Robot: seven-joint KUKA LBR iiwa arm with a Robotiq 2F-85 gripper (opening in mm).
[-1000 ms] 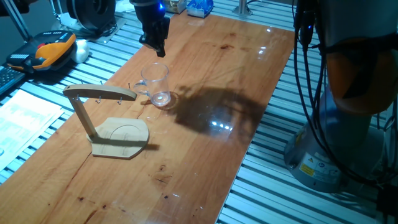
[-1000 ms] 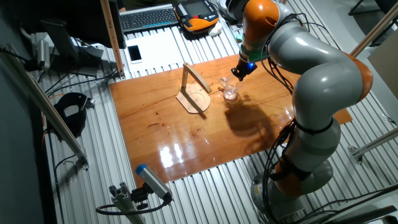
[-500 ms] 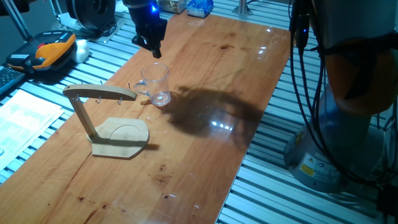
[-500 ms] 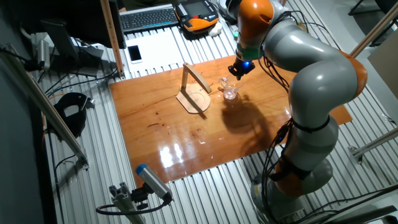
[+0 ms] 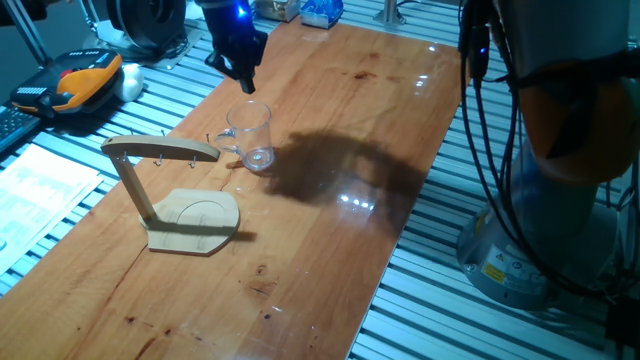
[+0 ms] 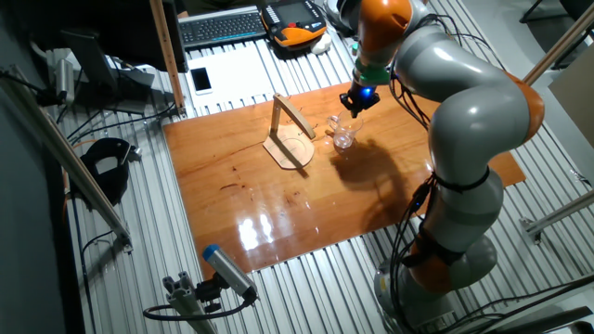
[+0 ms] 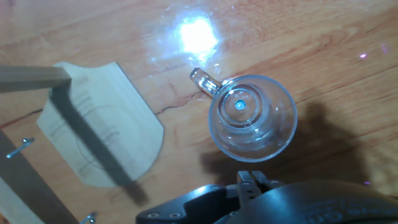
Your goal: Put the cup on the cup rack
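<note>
The cup (image 5: 250, 138) stands upright on the worktop (image 5: 330, 230), just beside the rack (image 5: 170, 195), handle toward its hooks. The tool (image 5: 240, 75) hovers above and behind the cup, empty and closed.

Bright glare on tabletop (image 7: 198, 34); rack perhaps blurred.

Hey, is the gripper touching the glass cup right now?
Apart. In one fixed view the gripper hangs above the cup with bare table between them; the hand view looks down on the cup's open rim, nothing touching it.
</note>
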